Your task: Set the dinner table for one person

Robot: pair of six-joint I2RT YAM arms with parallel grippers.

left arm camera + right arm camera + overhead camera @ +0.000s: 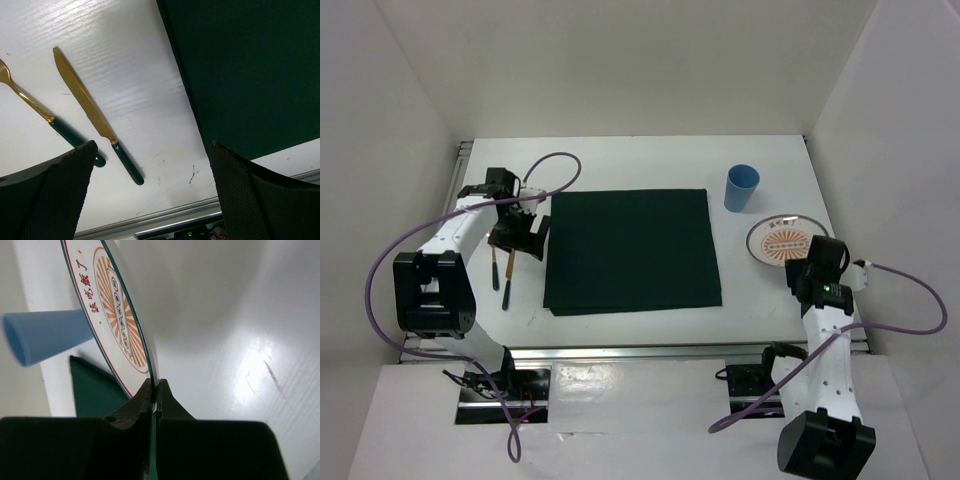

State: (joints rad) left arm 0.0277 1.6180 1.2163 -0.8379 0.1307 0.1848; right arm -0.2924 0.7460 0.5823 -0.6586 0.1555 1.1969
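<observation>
The only writing stands on the plate, near the right edge of the dinner table — a short line of red Chinese characters printed just inside its dark green rim line. They appear to read 该吃饭了, though seen at a slant. From the top camera the marks are too small to read.

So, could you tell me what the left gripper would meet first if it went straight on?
The open left gripper would probably meet bare dinner table, between the knife and the green cloth; depth is unclear.
</observation>
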